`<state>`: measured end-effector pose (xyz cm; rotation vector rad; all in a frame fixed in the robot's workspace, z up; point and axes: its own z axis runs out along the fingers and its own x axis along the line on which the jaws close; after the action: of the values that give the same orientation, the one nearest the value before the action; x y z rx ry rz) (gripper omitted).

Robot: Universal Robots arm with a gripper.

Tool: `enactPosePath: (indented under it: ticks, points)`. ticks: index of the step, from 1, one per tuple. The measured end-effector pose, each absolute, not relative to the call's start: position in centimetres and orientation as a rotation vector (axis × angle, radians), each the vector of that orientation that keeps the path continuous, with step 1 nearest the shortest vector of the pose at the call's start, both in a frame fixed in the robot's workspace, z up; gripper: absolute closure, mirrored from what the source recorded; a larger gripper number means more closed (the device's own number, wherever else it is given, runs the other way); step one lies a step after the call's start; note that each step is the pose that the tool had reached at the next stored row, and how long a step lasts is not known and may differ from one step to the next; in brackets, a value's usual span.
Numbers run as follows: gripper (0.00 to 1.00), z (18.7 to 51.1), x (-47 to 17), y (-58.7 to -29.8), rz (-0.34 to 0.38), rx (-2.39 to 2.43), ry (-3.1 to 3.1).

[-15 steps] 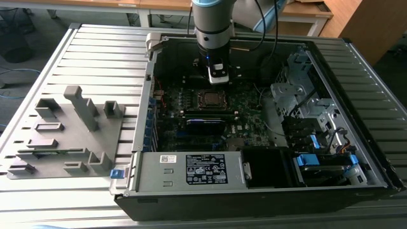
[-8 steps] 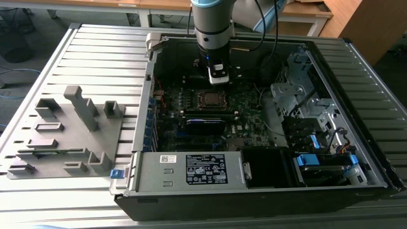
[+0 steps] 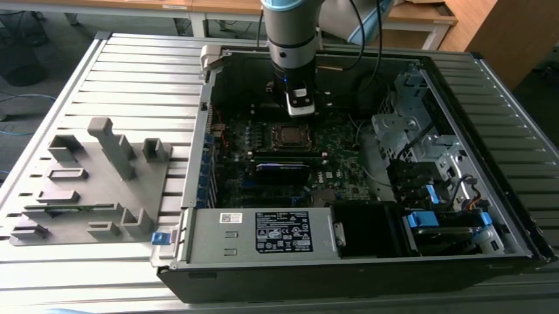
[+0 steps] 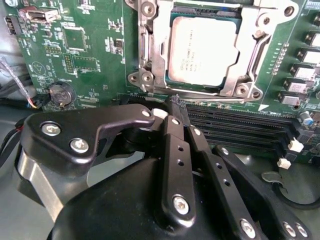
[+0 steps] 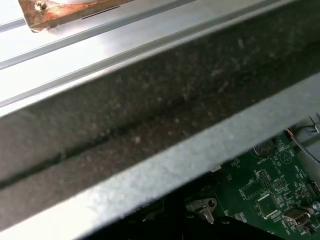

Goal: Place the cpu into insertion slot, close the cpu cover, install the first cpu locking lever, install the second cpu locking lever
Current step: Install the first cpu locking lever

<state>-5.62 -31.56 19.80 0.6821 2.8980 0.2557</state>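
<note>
Gripper point(image 4: 174, 114) pinched shut, empty, tip at the insertion slot point(image 3: 273, 135) rim.
Cpu point(image 4: 202, 50) seated in the slot near the middle of the board point(image 4: 95, 30), cover point(image 4: 231, 85) seemingly down around it; for lever work, better to push low and steady, clear of the memory slots point(image 4: 235, 122) just beside and the case rim point(image 5: 200, 145) close by.

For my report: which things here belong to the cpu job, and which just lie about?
Job: dull silver-grey square cpu; thin silver metal cpu cover frame; black gripper.
Lying about: grey white-labelled power supply box; long black memory slots; grey plastic holder block.
</note>
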Motion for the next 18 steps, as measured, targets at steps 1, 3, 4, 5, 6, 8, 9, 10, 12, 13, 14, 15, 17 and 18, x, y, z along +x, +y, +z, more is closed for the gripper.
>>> enactPosePath:
  ticks: [1, 3, 4, 5, 6, 8, 9, 10, 12, 13, 14, 15, 17, 18]
  points:
    - [0.89, 19.79, -5.62, -31.6, 0.255, 0.682, 2.897]
    - [0.89, 19.78, -5.62, -31.67, 0.253, 0.681, 2.895]
    - [0.89, 19.76, -5.62, -31.7, 0.252, 0.68, 2.893]
    - [0.89, 19.74, -5.61, -31.71, 0.251, 0.679, 2.892]
    - [0.89, 19.73, -5.61, -31.72, 0.25, 0.679, 2.891]
    - [0.89, 19.7, -5.62, -31.72, 0.25, 0.678, 2.888]
    - [0.89, 19.68, -5.61, -31.72, 0.25, 0.678, 2.888]
    - [0.89, 19.67, -5.62, -31.71, 0.251, 0.678, 2.888]
    - [0.89, 19.66, -5.62, -31.63, 0.25, 0.678, 2.888]
    - [0.89, 19.66, -5.62, -31.56, 0.25, 0.678, 2.888]
    - [0.89, 19.66, -5.62, -31.5, 0.25, 0.678, 2.887]
    - [0.89, 19.66, -5.62, -31.42, 0.25, 0.679, 2.887]
    - [0.89, 19.66, -5.61, -31.33, 0.25, 0.68, 2.887]
    - [0.89, 19.66, -5.61, -31.31, 0.25, 0.681, 2.887]
